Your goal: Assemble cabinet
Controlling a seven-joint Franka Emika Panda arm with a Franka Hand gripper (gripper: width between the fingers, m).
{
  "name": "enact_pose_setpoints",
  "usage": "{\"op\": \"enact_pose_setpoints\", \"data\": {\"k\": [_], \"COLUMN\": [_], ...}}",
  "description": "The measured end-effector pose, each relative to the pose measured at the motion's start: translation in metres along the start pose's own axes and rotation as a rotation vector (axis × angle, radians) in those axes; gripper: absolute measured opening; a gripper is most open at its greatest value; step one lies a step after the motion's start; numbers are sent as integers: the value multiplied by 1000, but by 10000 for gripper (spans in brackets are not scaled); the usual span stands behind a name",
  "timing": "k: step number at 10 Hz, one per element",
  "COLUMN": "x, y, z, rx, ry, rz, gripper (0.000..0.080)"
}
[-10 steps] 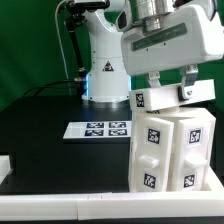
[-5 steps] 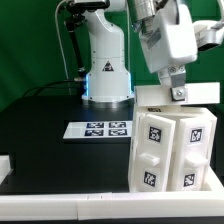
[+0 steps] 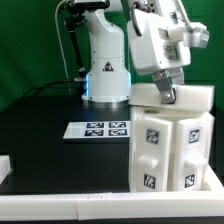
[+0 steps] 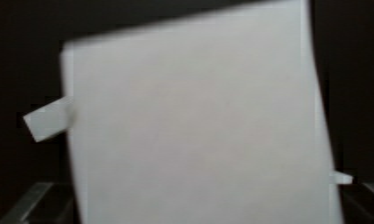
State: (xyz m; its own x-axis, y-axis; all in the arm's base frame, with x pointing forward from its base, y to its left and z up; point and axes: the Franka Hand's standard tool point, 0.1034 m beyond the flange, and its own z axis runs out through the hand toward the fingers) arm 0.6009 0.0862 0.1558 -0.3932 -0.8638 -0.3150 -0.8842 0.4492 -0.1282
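The cabinet (image 3: 168, 152) is a tall white body with several black-and-white tags, standing at the exterior view's right near the table's front. A flat white top panel (image 3: 190, 99) lies across its top. My gripper (image 3: 167, 93) comes down tilted onto that panel, with its fingers at the panel's near edge. In the wrist view the white panel (image 4: 193, 110) fills most of the picture and spans the gap of my gripper (image 4: 189, 206). The fingers show only as dim shapes at either side. A small white tab (image 4: 45, 120) sticks out from one edge.
The marker board (image 3: 100, 129) lies flat on the black table (image 3: 50, 150), to the exterior view's left of the cabinet. The arm's white base (image 3: 104, 62) stands behind it. A white object (image 3: 5, 166) sits at the left edge. A green backdrop is behind.
The top panel was tilted with a tag showing. It now lies flat on the cabinet. My gripper and wrist have turned.
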Motion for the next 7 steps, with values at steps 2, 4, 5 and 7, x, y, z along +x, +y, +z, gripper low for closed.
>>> {"op": "enact_pose_setpoints", "data": {"k": [2,4,5,7], "x": [-4,-8,-8,-11], "y": [2,2,2,-1], "z": [-2,-17,-23,-30], "rx": [0,15,22,34], "ry": [-3,-25,-41,-55], "rz": [-42,-79,-89,-124], "gripper": [741,796,796,797]}}
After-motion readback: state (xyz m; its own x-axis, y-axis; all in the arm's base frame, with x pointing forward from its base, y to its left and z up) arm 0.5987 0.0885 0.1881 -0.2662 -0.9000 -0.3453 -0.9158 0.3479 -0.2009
